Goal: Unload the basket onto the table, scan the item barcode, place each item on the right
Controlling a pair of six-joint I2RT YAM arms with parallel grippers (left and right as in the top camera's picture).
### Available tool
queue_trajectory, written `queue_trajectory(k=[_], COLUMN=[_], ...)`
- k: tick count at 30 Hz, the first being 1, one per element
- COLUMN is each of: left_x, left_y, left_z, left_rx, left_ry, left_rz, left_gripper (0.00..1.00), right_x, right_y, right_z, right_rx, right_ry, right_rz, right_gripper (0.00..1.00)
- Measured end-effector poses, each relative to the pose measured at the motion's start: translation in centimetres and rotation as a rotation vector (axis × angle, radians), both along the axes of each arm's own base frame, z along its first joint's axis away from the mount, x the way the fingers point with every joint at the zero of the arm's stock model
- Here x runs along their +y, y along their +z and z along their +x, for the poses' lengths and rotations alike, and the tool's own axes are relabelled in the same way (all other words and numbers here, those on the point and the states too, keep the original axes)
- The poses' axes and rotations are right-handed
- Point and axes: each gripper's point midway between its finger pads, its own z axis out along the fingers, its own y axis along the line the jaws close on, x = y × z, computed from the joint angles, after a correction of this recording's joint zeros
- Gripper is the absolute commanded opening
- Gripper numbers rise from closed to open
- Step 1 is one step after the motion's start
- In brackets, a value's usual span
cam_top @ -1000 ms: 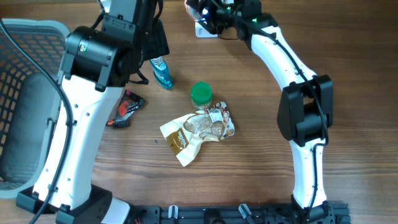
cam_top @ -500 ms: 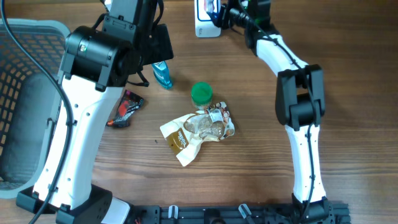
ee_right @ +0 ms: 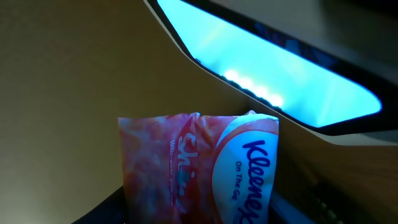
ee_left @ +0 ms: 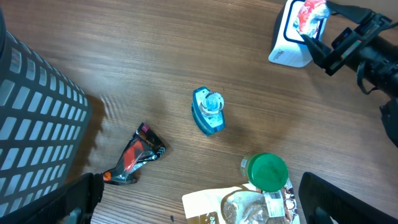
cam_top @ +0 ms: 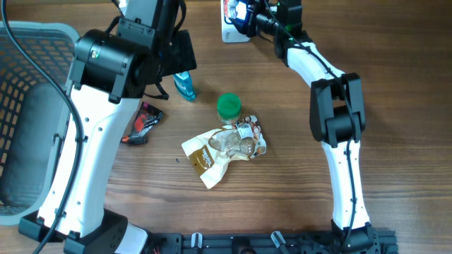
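Note:
A red-and-white Kleenex tissue pack [ee_right: 199,168] fills the lower part of the right wrist view, with my right gripper [ee_right: 199,214] shut on it, dark fingers at either side. Just above it glows the blue window of the scanner [ee_right: 267,68]. No barcode shows on the pack. In the overhead view the pack [cam_top: 229,8] sits at the far edge, right over the white scanner [cam_top: 235,34]. The left wrist view shows the same pack [ee_left: 309,14] held by the right gripper [ee_left: 314,28]. My left gripper [ee_left: 205,211] hangs open above the table, holding nothing.
A blue bottle [cam_top: 185,83], a green-lidded jar [cam_top: 228,106], a tan snack pouch [cam_top: 219,152] and a red-black packet [cam_top: 143,123] lie mid-table. A grey basket [cam_top: 28,106] stands at the left edge.
The right arm has stretched further toward the far edge, bringing the tissue pack up against the scanner. The left arm has barely moved.

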Motion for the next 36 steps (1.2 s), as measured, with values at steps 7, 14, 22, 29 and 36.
queue_trajectory(k=[7, 14, 22, 29, 36], left_x=[0.0, 0.0, 0.0, 0.0, 0.0], left_y=[-0.1, -0.1, -0.1, -0.1, -0.1], left_z=[0.0, 0.0, 0.0, 0.0, 0.0], left_rx=[0.001, 0.002, 0.003, 0.005, 0.006], left_ry=[0.000, 0.000, 0.000, 0.000, 0.000], left_rz=[0.001, 0.001, 0.001, 0.002, 0.002], left_gripper=[1.00, 1.00, 1.00, 1.00, 1.00], right_x=[-1.8, -0.9, -1.0, -4.5, -4.3], right_y=[0.2, 0.0, -1.4, -1.5, -0.7], right_z=[-0.1, -1.7, -2.6, -1.1, -0.8], right_rx=[0.004, 0.035, 0.129, 0.130, 0.080], right_ry=[0.037, 0.138, 0.167, 0.101, 0.092], right_rz=[0.015, 0.033, 0.033, 0.034, 0.036], right_gripper=[0.56, 0.54, 0.50, 0.62, 0.72])
